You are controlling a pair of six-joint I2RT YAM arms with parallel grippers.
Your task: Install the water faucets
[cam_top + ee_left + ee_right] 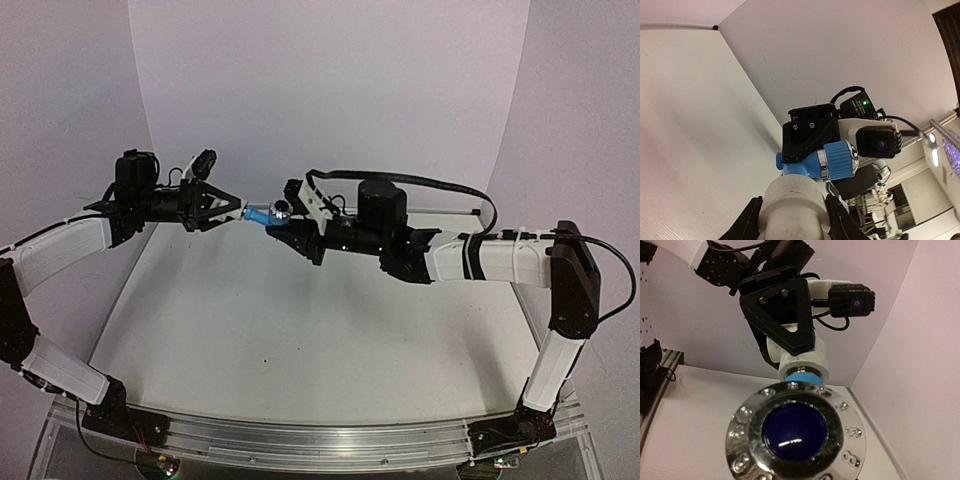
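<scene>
Top view: both arms raised, meeting in mid-air over far part of tabletop (pixel 300 330). On the left, left hand (pixel 238 210) pointing right, clenched on white fitting (pixel 244 211), with only a sliver of white showing at the fingertips. Light-blue tap body (pixel 261 216) bridging the two hands, its left end touching the fitting. On the right, right hand (pixel 283 224) pointing left, grasping the tap body at its right end, just beneath a chrome-ringed knob (pixel 283 210). Left wrist view: white fitting (pixel 792 200) large at bottom, pinched between black fingers (pixel 751 222) of left hand (pixel 792 225). Seated on top of it and in contact, tap body (pixel 802 167), with short spigot at left, chrome band and ribbed blue knob (pixel 841 159) at right. Clamped on the tap from above, right hand (pixel 807 131); one black jaw showing, the other hidden behind the tap. Right wrist view: knob (pixel 795 432) end-on and close to lens, chrome flange round a deep-blue centre. Beyond it, tap body (pixel 802 375) entering white fitting (pixel 805 357), itself gripped by left hand (pixel 792 337). Own fingers of right hand out of frame here.
</scene>
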